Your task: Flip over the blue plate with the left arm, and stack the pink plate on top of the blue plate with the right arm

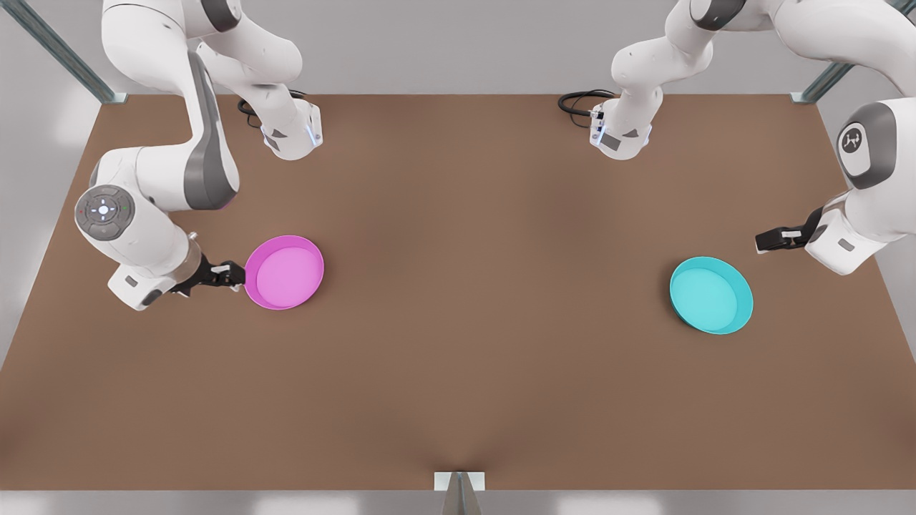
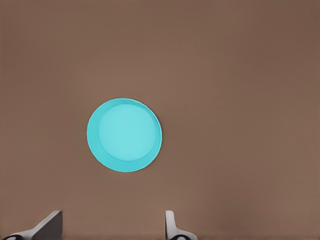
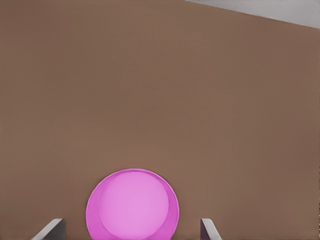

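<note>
Flanking pink plate (image 3: 132,205), right pincer (image 3: 131,231) spread; left pincer (image 2: 111,226) spread, off blue plate (image 2: 124,135).

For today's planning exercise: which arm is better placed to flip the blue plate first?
Left. The left gripper hovers open near the blue plate; the right gripper sits open at the pink plate.

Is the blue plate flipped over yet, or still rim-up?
Still rim-up: the blue plate shows its raised rim and lighter inner floor, lying on the table, untouched by the left gripper.
</note>
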Robot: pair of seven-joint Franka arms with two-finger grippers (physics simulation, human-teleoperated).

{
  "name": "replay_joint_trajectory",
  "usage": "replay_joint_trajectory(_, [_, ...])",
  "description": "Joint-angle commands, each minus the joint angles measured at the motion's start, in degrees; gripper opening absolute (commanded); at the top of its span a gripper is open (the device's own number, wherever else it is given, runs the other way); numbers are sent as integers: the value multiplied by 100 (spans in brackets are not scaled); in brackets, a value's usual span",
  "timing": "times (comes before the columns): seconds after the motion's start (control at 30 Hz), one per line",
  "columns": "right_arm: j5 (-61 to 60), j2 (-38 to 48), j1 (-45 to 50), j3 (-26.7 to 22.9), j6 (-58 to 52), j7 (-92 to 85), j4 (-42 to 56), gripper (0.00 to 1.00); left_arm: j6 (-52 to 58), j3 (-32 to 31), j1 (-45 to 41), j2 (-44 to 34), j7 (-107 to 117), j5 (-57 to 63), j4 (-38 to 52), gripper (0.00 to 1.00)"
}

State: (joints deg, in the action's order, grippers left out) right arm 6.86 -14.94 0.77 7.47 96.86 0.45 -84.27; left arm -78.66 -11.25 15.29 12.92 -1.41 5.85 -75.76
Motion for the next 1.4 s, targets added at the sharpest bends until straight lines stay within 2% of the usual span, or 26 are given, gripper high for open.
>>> replay_joint_trajectory(0.0, [-1,0,2,0,-1,8,7,100,0,0,0,0,0,4,0,100])
replay_joint_trajectory(0.03, [-1,0,20,0,-27,8,-2,100,0,0,9,8,0,4,0,100])
replay_joint_trajectory(0.07, [-1,0,11,0,-27,8,-2,100,-9,-9,395,280,-105,-364,0,100])
replay_joint_trajectory(0.17, [52,-88,-50,-8,-124,17,-10,100,-738,8,1257,1379,-1765,-980,-61,100])
replay_joint_trajectory(0.3, [52,-106,-50,-17,-326,34,7,100,-2978,702,1319,1344,-3751,-1806,-1967,100])
replay_joint_trajectory(0.37, [34,-106,-51,-35,-335,43,16,100,-3620,764,1327,1371,-3929,-1999,-2460,100])
replay_joint_trajectory(0.53, [78,-114,-59,-35,-335,43,25,100,-3709,764,1828,1819,-4280,-2140,-2505,100])
replay_joint_trajectory(0.7, [96,-132,-50,-35,-326,43,25,100,-3999,817,1872,2293,-4280,-2351,-2478,100])
replay_joint_trajectory(1.03, [105,-176,-50,-35,-326,52,34,100,-4210,817,1855,2487,-3867,-2799,-2399,100])
replay_joint_trajectory(1.07, [105,-176,-50,-35,-326,52,34,100,-4210,817,1855,2496,-3876,-2791,-2399,98])
replay_joint_trajectory(1.1, [105,-176,-50,-44,-326,52,34,100,-4210,817,1855,2522,-3885,-2791,-2399,91])
replay_joint_trajectory(1.17, [105,-176,-50,-44,-326,52,34,100,-4210,817,1855,2531,-3867,-2782,-2399,69])
replay_joint_trajectory(1.37, [105,-176,-50,-35,-326,52,34,100,-4201,817,1864,2610,-3920,-2764,-2399,68])
